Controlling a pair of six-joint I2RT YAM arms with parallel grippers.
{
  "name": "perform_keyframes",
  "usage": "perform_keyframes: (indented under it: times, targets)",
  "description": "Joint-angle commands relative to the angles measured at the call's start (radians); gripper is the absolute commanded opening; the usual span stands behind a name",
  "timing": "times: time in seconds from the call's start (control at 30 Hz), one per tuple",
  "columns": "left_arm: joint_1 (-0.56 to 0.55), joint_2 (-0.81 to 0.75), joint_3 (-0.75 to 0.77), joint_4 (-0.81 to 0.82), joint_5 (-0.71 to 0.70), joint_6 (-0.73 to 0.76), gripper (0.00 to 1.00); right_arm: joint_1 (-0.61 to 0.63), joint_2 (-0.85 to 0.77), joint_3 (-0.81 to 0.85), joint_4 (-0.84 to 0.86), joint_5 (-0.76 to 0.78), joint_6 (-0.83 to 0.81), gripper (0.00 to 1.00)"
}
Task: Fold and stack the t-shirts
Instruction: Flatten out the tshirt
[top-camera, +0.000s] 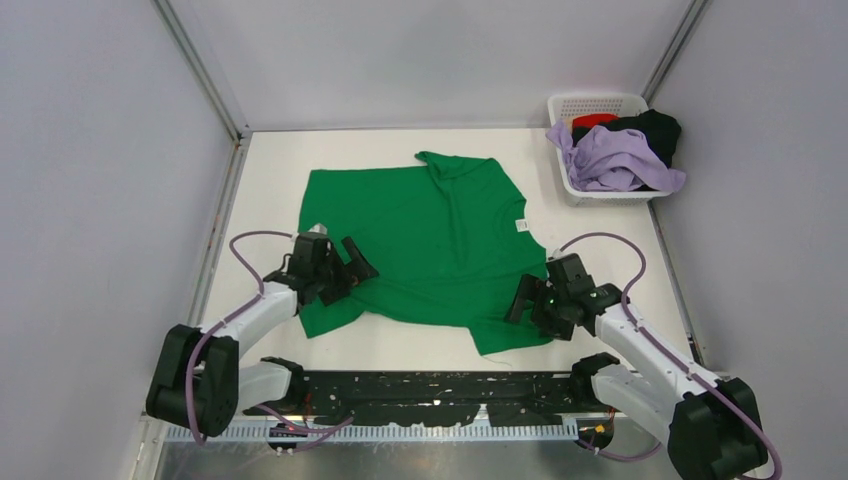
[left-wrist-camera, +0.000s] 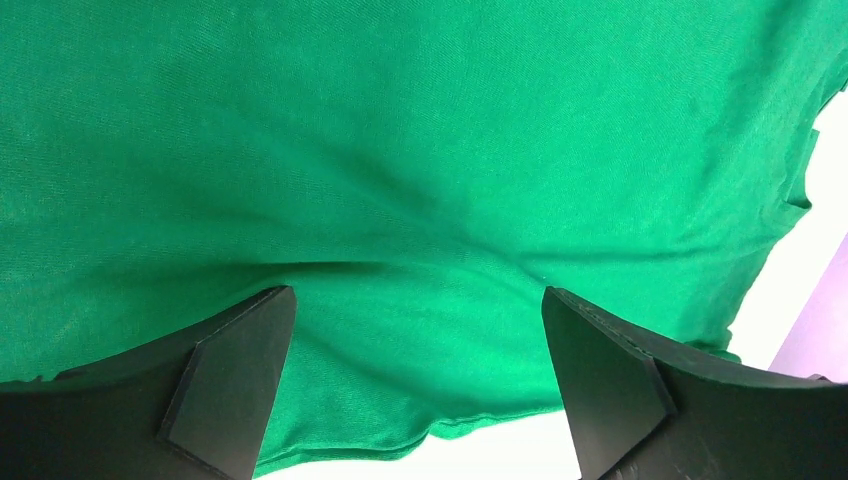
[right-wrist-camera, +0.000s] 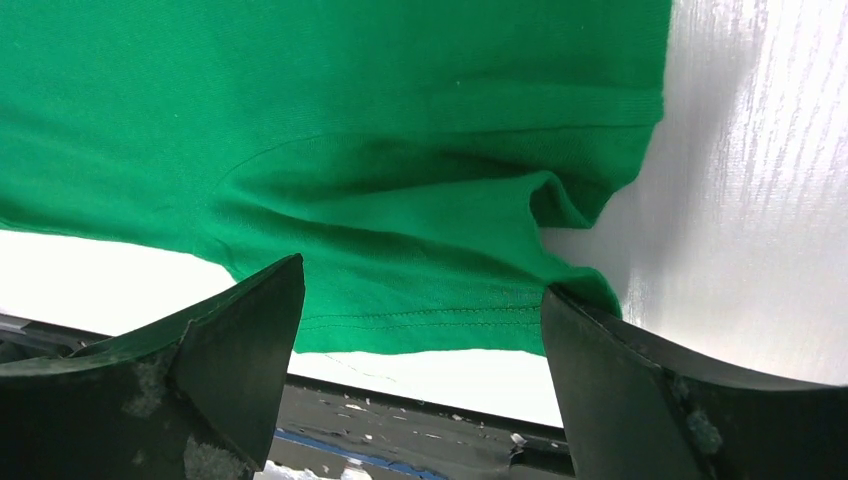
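T-shirt (top-camera: 440, 235) in green lay on the tabletop (top-camera: 275, 170); left hand (top-camera: 348, 277) and right hand (top-camera: 530, 300), both spread, hung over its near corners.

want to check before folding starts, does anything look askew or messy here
The green t-shirt lies askew on the table, its far sleeve bunched up and its near sleeve puckered. In the basket, the lavender shirt spills over the rim. Nothing looks damaged.

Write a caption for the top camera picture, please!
Left gripper and right gripper, both open, over the green t-shirt; other shirts fill the white basket.
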Motion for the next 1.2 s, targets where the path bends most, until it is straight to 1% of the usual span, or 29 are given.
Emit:
perform_keyframes:
  times: [0.0,0.07,0.17,0.27,0.37,0.43,0.47,0.53,0.57,0.6,0.63,0.67,0.7,0.73,0.77,0.83,0.9,1.0,1.07,1.17]
  targets:
    - [0.016,0.018,0.001,-0.08,-0.005,0.06,1.0,-0.014,-0.016,0.024,-0.074,-0.009,-0.075,0.96]
    - [0.016,-0.005,0.004,-0.092,0.048,0.078,1.0,-0.015,-0.078,0.07,-0.091,-0.013,-0.109,0.95]
    - [0.014,-0.078,0.018,-0.161,0.097,0.115,1.0,-0.013,-0.157,0.14,-0.098,-0.027,-0.17,0.95]
    - [0.01,-0.192,0.047,-0.235,0.092,0.143,1.0,-0.013,-0.239,0.194,-0.032,-0.108,-0.201,0.95]
    - [0.009,-0.255,0.102,-0.26,0.082,0.179,1.0,-0.012,-0.237,0.188,0.082,-0.17,-0.194,0.95]
    - [0.009,-0.249,0.129,-0.242,0.018,0.176,1.0,-0.007,-0.185,0.171,0.162,-0.18,-0.189,0.95]
    - [0.009,-0.23,0.138,-0.22,0.001,0.174,1.0,0.003,-0.129,0.168,0.189,-0.163,-0.187,0.96]
    - [0.009,-0.152,0.162,-0.17,0.004,0.16,1.0,0.039,-0.033,0.173,0.272,-0.062,-0.183,0.96]
    - [0.009,-0.103,0.175,-0.144,0.018,0.148,1.0,0.055,0.039,0.191,0.315,0.046,-0.182,0.95]
    - [0.009,-0.045,0.194,-0.121,0.032,0.141,1.0,0.091,0.078,0.205,0.328,0.096,-0.179,0.95]
    - [0.008,0.007,0.212,-0.1,0.048,0.135,1.0,0.11,0.165,0.241,0.342,0.224,-0.179,0.95]
    - [0.008,0.067,0.229,-0.079,0.07,0.132,0.99,0.138,0.207,0.262,0.34,0.274,-0.17,0.96]
    - [0.008,0.122,0.248,-0.068,0.078,0.13,1.0,0.146,0.3,0.31,0.314,0.328,-0.166,0.95]
    - [0.007,0.165,0.264,-0.066,0.08,0.12,1.0,0.161,0.347,0.329,0.302,0.339,-0.168,0.95]
    - [0.006,0.212,0.275,-0.063,0.08,0.118,1.0,0.165,0.429,0.358,0.282,0.359,-0.166,0.95]
    - [-0.001,0.251,0.279,-0.058,0.064,0.115,1.0,0.176,0.52,0.376,0.245,0.377,-0.154,0.95]
    - [-0.009,0.269,0.276,-0.087,0.051,0.122,1.0,0.185,0.571,0.363,0.215,0.392,-0.137,0.95]
    - [-0.026,0.267,0.245,-0.134,0.036,0.136,1.0,0.206,0.584,0.301,0.162,0.379,-0.114,0.95]
    - [-0.032,0.252,0.199,-0.164,0.045,0.144,1.0,0.219,0.555,0.266,0.11,0.368,-0.106,0.95]
    - [-0.054,0.214,0.123,-0.167,0.117,0.139,1.0,0.226,0.5,0.22,0.045,0.334,-0.108,0.95]
